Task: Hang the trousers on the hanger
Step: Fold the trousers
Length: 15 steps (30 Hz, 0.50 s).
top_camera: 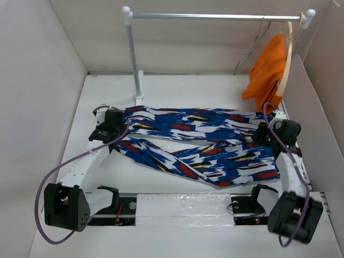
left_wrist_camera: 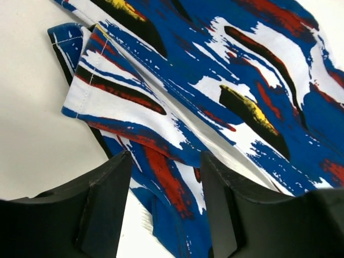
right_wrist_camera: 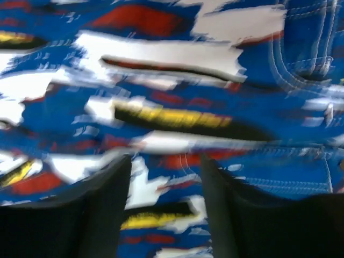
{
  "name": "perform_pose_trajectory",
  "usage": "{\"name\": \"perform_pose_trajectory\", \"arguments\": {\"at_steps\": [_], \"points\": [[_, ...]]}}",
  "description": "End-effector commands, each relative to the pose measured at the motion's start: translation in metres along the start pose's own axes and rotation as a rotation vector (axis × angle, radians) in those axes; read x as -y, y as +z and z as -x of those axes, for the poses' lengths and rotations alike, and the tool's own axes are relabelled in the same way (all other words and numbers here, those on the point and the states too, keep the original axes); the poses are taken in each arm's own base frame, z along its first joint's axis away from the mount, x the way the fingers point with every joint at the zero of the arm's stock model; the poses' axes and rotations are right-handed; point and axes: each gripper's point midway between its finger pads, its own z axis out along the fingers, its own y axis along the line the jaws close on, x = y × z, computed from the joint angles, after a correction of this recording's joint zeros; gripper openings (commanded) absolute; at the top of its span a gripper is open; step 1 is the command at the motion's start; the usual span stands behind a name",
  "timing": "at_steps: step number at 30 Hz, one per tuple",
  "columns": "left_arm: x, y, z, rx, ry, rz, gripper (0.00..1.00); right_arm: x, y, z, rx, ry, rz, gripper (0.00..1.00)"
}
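The trousers (top_camera: 199, 140) lie spread flat on the white table, two blue streaked legs running left, waist at the right. My left gripper (top_camera: 114, 125) stands open over the leg ends; in the left wrist view its jaws (left_wrist_camera: 164, 161) are above a leg of the trousers (left_wrist_camera: 215, 80) without pinching it. My right gripper (top_camera: 264, 134) hovers over the waist end. The right wrist view is blurred, with the gripper (right_wrist_camera: 165, 164) open above the cloth (right_wrist_camera: 172, 80). The hanger (top_camera: 249, 52), thin grey wire, hangs from the rail at the back right, apart from both grippers.
A metal rail (top_camera: 215, 16) on a white post (top_camera: 130, 54) spans the back. A pale wooden hanger (top_camera: 288, 59) with an orange garment (top_camera: 267, 70) hangs beside the wire one. White walls enclose the table on three sides.
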Motion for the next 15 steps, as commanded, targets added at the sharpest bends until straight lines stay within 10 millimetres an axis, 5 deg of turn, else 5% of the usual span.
{"name": "perform_pose_trajectory", "arguments": {"at_steps": [1, 3, 4, 7, 9, 15], "points": [[-0.003, 0.001, 0.000, 0.018, 0.046, 0.041, 0.47, -0.015, -0.023, -0.003, 0.083, -0.058, -0.011, 0.47], [-0.012, 0.006, 0.001, 0.019, -0.014, 0.100, 0.47, -0.028, -0.030, -0.006, 0.101, -0.121, 0.033, 0.07], [-0.026, 0.016, -0.007, -0.040, -0.080, 0.160, 0.48, -0.045, -0.037, -0.010, 0.111, -0.185, 0.096, 0.00], [-0.045, 0.028, -0.009, -0.066, -0.218, 0.220, 0.51, -0.075, -0.043, -0.021, 0.092, -0.271, 0.254, 0.00], [-0.055, 0.035, -0.013, -0.083, -0.304, 0.223, 0.52, -0.089, -0.047, -0.030, 0.067, -0.339, 0.322, 0.11], [-0.069, 0.039, 0.010, 0.019, -0.447, 0.192, 0.50, -0.132, -0.067, -0.049, 0.061, -0.438, 0.520, 0.20]]}}
